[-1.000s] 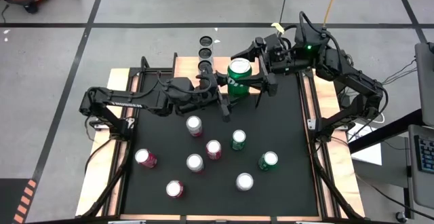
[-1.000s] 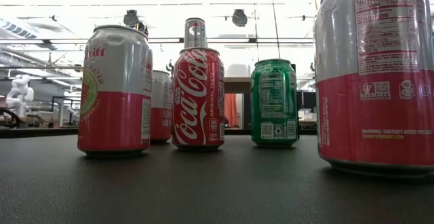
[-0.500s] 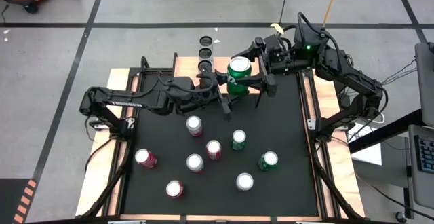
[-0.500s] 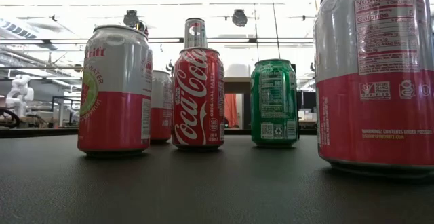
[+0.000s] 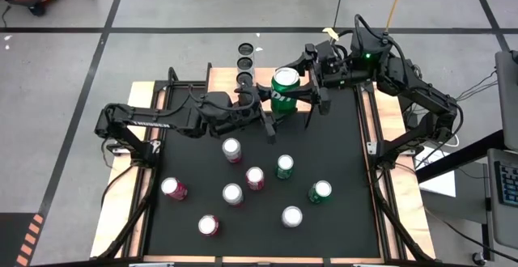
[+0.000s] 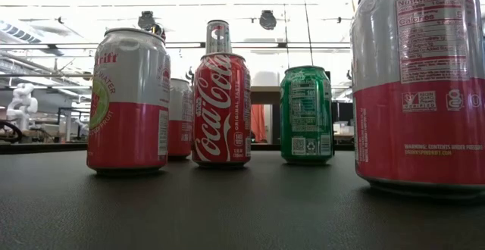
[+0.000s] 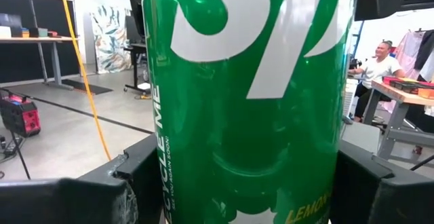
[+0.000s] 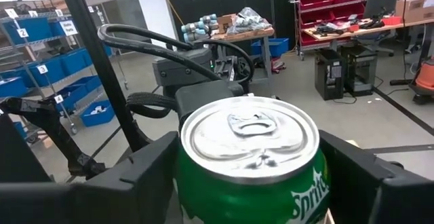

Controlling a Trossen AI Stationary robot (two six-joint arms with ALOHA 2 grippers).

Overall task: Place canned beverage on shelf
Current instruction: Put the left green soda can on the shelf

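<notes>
A green Sprite can point(image 5: 285, 87) hangs upright high above the table's far middle, between both grippers. My left gripper point(image 5: 271, 105) reaches it from the left and is shut on it; the can's green wall point(image 7: 244, 81) fills the left wrist view. My right gripper point(image 5: 301, 85) comes from the far right and is shut on the can near its silver top point(image 8: 249, 137). A light-wood board that looks like the shelf point(image 5: 227, 78) lies at the table's far edge, just left of the can. Neither gripper shows in the low view. My left gripper pinches the can's side wall point(image 7: 163, 183) between its two fingers point(image 7: 129, 183), one on each side. The fingers lie level and come from the table's left. The can stands upright in the hold, lifted clear of the table. My right gripper pinches the can's upper wall, just under the rim point(image 8: 186, 183), between its two fingers point(image 8: 146, 176). They come level from the table's far right. The can's top faces up.
Several cans stand on the black mat in the table's near half, among them a red one point(image 5: 255, 178) and a green one point(image 5: 320, 191). Three dark round tops point(image 5: 244, 61) line up by the far edge. A person point(image 7: 376, 64) sits in the room beyond.
My right gripper's fingers have closed in on the top of the green can. The left gripper has kept its hold, and the can has stayed upright where it was.
</notes>
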